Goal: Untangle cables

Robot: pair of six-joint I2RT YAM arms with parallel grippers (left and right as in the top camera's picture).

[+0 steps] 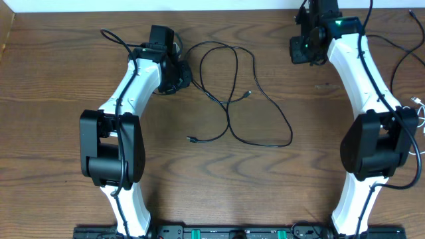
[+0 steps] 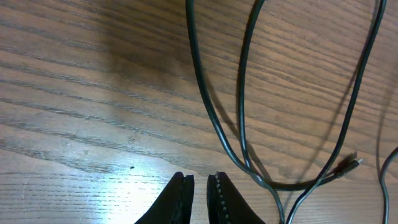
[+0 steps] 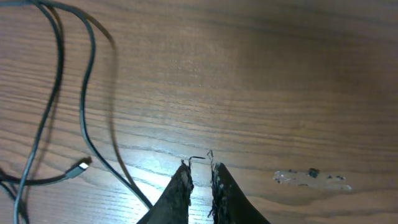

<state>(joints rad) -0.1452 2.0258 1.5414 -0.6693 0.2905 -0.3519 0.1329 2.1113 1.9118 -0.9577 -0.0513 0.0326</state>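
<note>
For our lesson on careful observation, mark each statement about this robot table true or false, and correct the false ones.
1. Black cables lie in loops on a wooden table between the two arms. True.
2. The left gripper is clamped on a cable. False: its fingers are close together with nothing between them, and the cables lie beside it.
3. A plug end lies on the table in the right wrist view. True.
4. The right gripper is directly above the cable loops. False: it is over bare wood, with the cables off to one side.
</note>
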